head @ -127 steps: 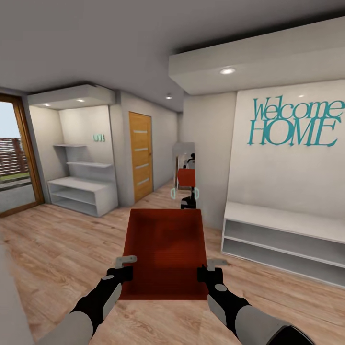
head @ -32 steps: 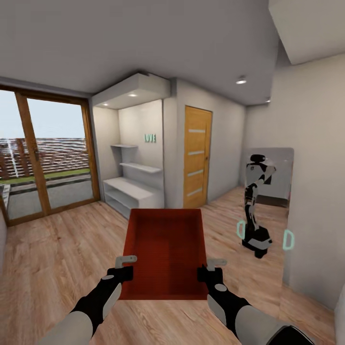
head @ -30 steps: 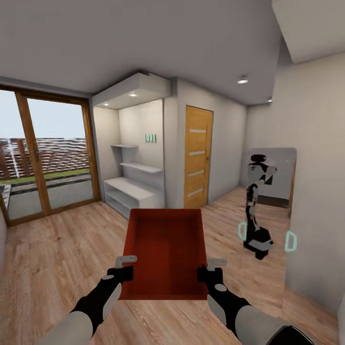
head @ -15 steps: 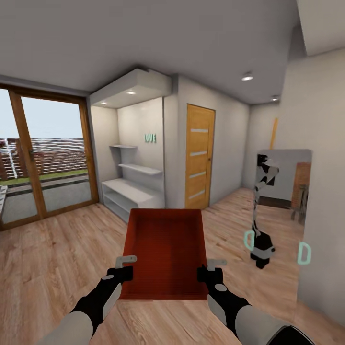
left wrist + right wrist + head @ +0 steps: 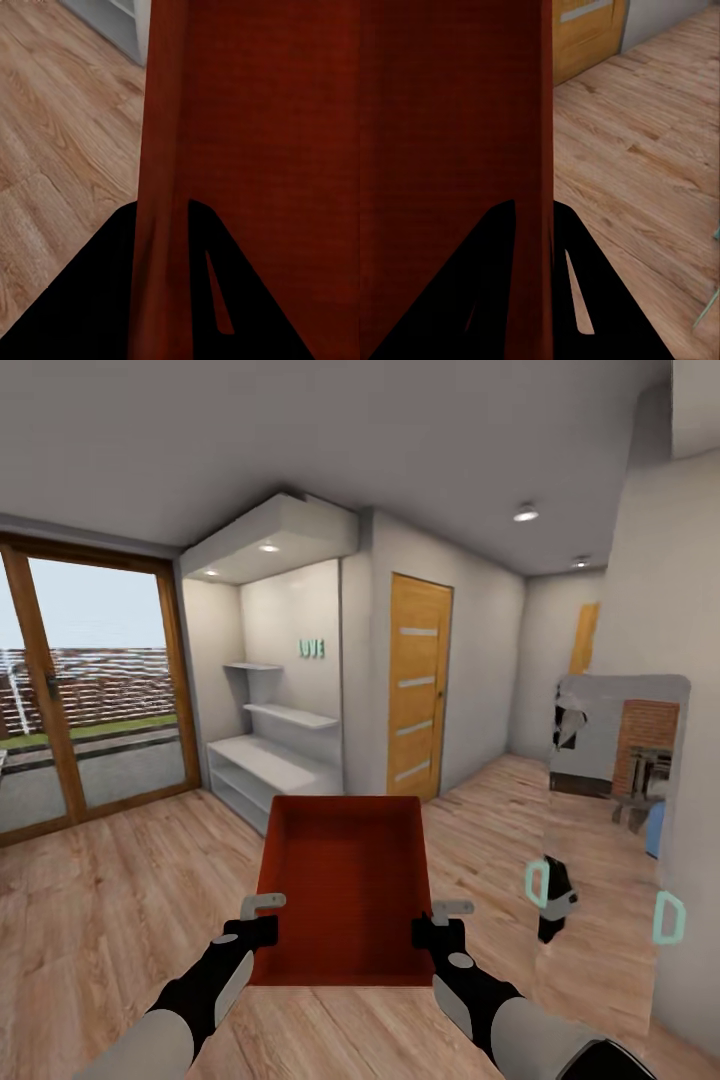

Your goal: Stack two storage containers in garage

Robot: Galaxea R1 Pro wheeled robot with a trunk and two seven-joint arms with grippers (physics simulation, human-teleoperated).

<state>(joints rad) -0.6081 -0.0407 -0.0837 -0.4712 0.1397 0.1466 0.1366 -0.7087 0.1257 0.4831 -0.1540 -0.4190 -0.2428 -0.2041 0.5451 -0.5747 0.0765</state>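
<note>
I carry one orange-red open-top storage container (image 5: 343, 885) level in front of me over the light wood plank floor. My left gripper (image 5: 262, 916) is shut on its left wall near the front corner, and my right gripper (image 5: 440, 920) is shut on its right wall. In the left wrist view the container's thin wall (image 5: 161, 187) runs between my dark fingers (image 5: 97, 300). The right wrist view gives the same sight: the container wall (image 5: 536, 150) pinched between the fingers (image 5: 487, 285). The bin is empty inside.
White open shelves (image 5: 262, 755) stand in a niche ahead on the left, beside an orange wooden door (image 5: 417, 685). Glass doors (image 5: 90, 690) fill the left wall. A mirror panel (image 5: 610, 800) on the right wall reflects a brick fireplace. A corridor opens ahead right.
The view has swung and advanced: shelves, door and mirror have shifted across the picture, and the robot's reflection has slid partly out of the mirror. The container and both grippers keep the same hold.
</note>
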